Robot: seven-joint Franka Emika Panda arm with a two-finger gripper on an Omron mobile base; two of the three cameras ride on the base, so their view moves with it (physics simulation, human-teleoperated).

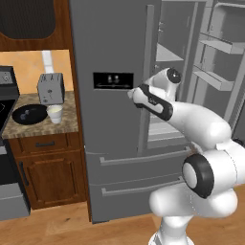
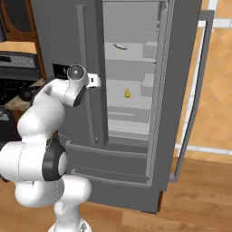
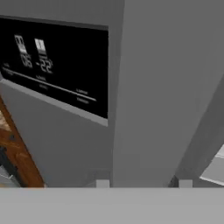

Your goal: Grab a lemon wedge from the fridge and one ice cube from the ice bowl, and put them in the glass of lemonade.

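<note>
Off to the hand's left, the speckled brown counter [image 1: 67,125] on wooden cabinets carries three things close together. The grey toaster [image 1: 50,88] stands at the back by the wall. In front of it, farther from the hand, lies the shallow black bowl [image 1: 29,114], and the small whitish cup [image 1: 54,113] stands just beside the bowl on the side nearer the hand.

To the hand's right, past the fridge's slightly ajar left door, the open compartment holds pale shelves. A middle shelf [image 2: 131,102] carries the small yellow lemon wedge [image 2: 128,94]. On the shelf above [image 2: 136,56] lies a small pale thing [image 2: 120,46], too blurred to name.
</note>
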